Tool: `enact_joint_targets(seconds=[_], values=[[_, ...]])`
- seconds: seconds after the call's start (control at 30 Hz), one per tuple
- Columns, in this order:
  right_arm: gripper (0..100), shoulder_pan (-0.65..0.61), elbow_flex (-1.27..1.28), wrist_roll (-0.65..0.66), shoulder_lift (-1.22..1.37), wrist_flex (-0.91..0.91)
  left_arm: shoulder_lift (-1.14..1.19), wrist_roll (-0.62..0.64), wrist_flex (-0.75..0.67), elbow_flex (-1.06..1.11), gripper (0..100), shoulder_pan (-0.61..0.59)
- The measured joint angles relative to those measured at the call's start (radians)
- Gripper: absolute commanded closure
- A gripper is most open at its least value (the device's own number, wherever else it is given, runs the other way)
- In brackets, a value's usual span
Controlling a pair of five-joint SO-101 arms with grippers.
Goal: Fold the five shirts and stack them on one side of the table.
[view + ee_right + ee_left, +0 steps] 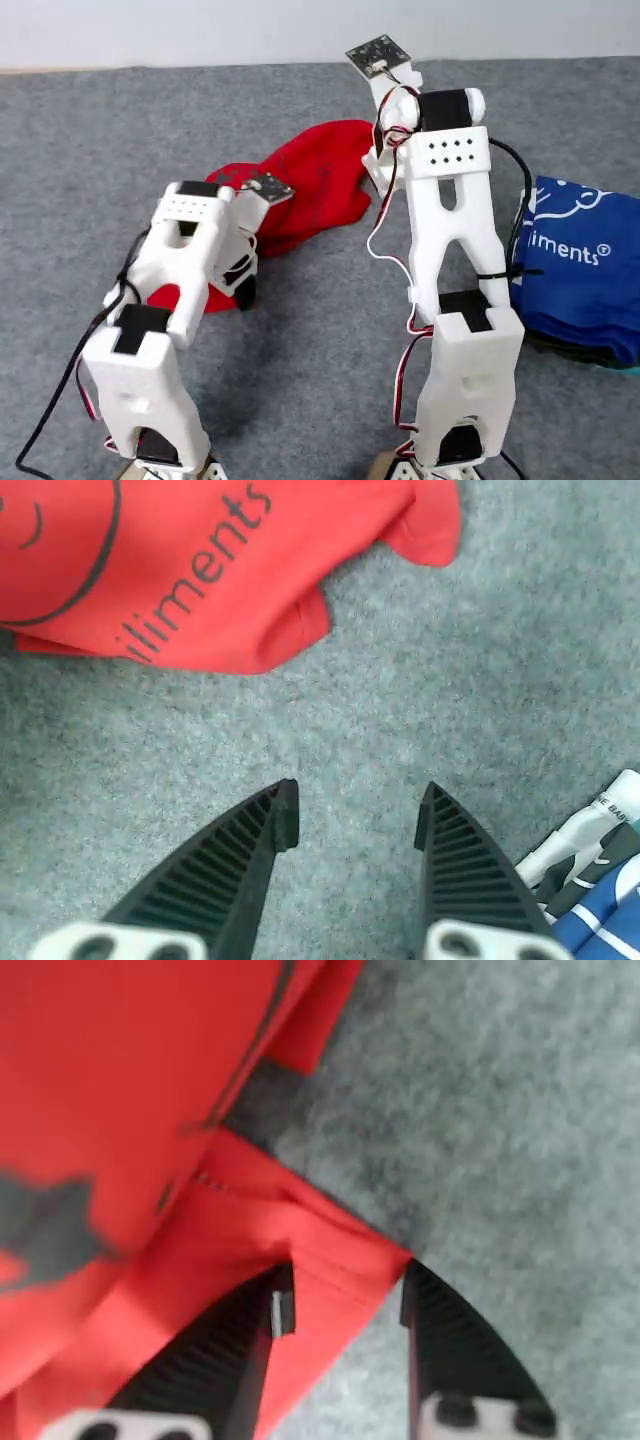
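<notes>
Currently my left wrist feed has the left jaws spread, with a folded corner of the red shirt lying between them; the cloth fills the gap and touches the inner face of one jaw, though I cannot tell if the other touches it. From the high view, the left arm is bent low over the near-left end of that shirt, which lies crumpled on the grey table around the middle, between the two arms' far ends. The right arm stretches farther out, its wrist just beside the shirt's right edge. On its feed the right jaws are spread too, hanging over bare table with nothing between them, the red shirt near but apart. A folded stack with a blue shirt on top sits at the table's right side, just beside the right arm.
</notes>
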Motion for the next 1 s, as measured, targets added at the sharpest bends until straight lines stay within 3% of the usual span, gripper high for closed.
enact_joint_targets(seconds=[0.27,0.47,0.7,1.0], values=[[79.6,0.0,0.0,0.0,0.0,0.0,0.152,0.031,0.118,-0.19,100,0.008],[79.7,0.0,0.0,0.0,0.0,0.0,0.176,0.034,0.241,-0.293,100,0.006],[79.8,0.0,0.0,0.0,0.0,0.0,-0.144,0.031,0.331,-0.339,100,-0.012],[79.8,-0.002,0.014,0.0,0.0,0.0,-0.635,0.06,0.338,-0.339,100,-0.278]])
